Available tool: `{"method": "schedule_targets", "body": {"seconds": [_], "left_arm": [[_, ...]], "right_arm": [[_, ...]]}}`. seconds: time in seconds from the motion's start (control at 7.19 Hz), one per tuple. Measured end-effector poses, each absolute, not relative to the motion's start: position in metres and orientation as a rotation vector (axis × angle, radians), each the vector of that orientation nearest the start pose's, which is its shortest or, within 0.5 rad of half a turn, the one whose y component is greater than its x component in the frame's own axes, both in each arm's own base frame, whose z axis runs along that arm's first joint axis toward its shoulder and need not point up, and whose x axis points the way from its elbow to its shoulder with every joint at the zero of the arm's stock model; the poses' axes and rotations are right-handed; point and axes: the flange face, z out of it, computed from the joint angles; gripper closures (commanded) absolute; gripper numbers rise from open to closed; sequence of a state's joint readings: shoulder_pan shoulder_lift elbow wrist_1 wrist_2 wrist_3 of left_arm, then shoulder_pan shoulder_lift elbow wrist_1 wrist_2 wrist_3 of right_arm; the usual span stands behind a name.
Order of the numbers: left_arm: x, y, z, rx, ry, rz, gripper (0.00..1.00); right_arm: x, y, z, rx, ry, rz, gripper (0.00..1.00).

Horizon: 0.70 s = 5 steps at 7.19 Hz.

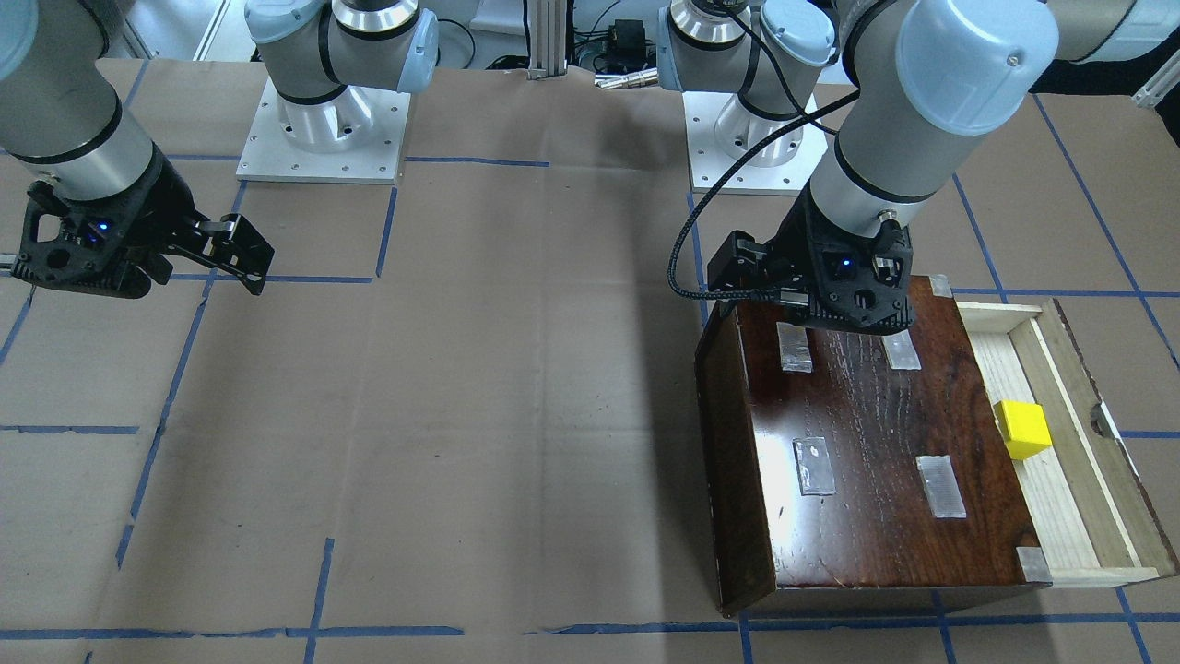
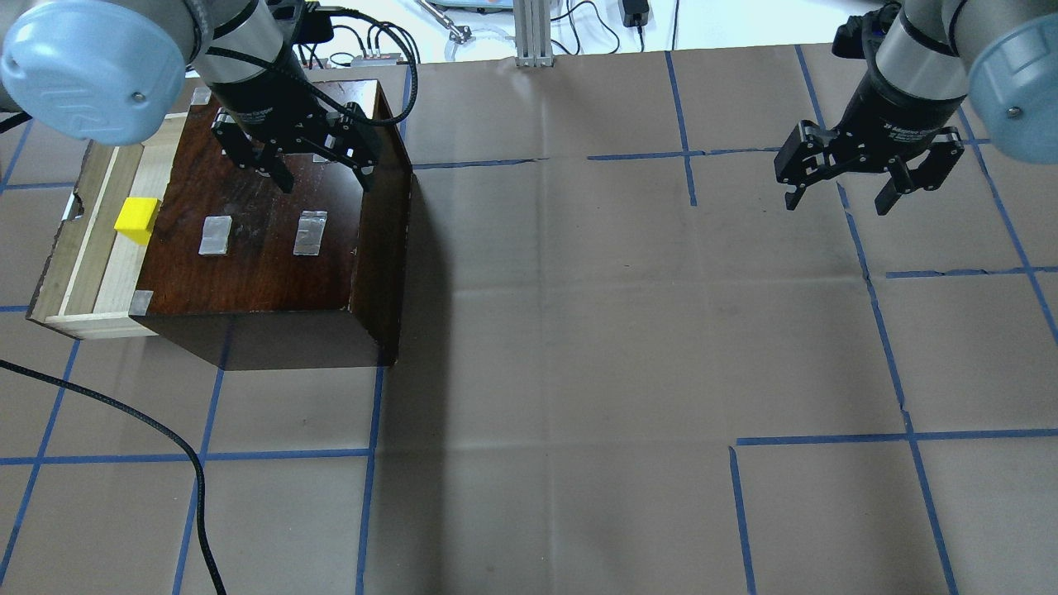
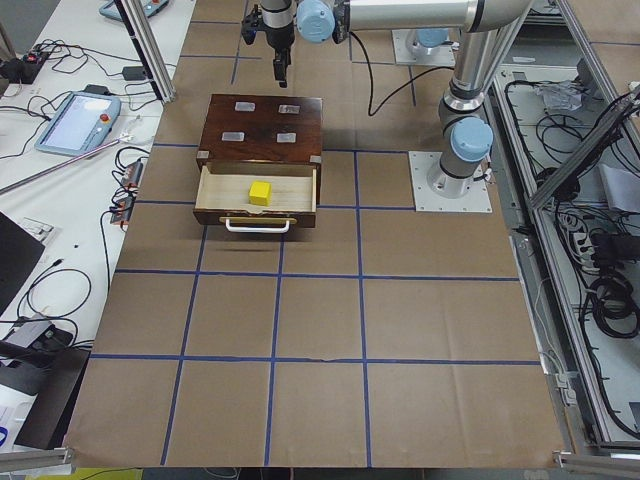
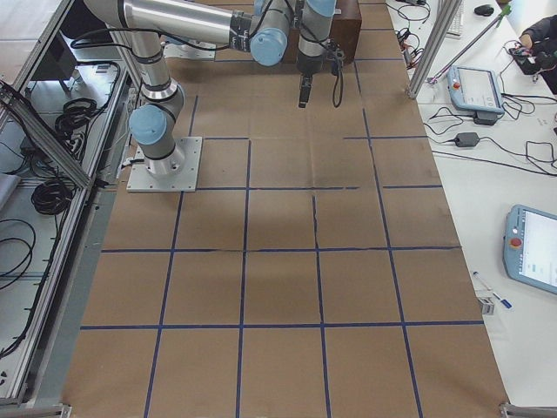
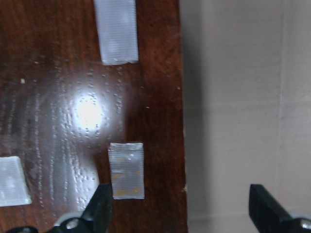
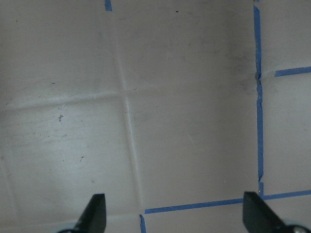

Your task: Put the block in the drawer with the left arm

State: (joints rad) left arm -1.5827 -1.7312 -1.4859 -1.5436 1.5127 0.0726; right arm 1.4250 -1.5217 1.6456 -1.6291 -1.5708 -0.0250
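The yellow block (image 2: 136,220) lies inside the open drawer (image 2: 99,264), a pale wood tray pulled out of the dark wooden box (image 2: 264,264). It also shows in the front view (image 1: 1023,429) and the left side view (image 3: 260,192). My left gripper (image 2: 326,183) is open and empty. It hovers over the box's tape-patched top near its back edge, apart from the block. The left wrist view shows its fingertips (image 5: 99,211) above the box's top and side edge. My right gripper (image 2: 836,202) is open and empty above bare table on the far side.
Several grey tape patches (image 2: 311,233) sit on the box top. A loose black cable (image 2: 165,430) hangs in the air from my left arm. Both arm bases (image 1: 323,129) stand at the table's back edge. Blue tape lines grid the brown paper.
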Motion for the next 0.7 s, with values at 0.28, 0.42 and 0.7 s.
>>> {"method": "schedule_targets", "body": {"seconds": [0.28, 0.42, 0.7], "left_arm": [[-0.142, -0.552, 0.446, 0.142, 3.162, 0.085, 0.01], [-0.141, -0.555, 0.443, 0.142, 3.152, 0.092, 0.01], [-0.141, -0.558, 0.436, 0.141, 3.150, 0.106, 0.01]], "right_arm": [[0.059, -0.517, 0.432, 0.189, 3.129, 0.103, 0.00], [0.059, -0.517, 0.432, 0.189, 3.129, 0.103, 0.00], [0.059, -0.517, 0.432, 0.188, 3.129, 0.103, 0.00]]}}
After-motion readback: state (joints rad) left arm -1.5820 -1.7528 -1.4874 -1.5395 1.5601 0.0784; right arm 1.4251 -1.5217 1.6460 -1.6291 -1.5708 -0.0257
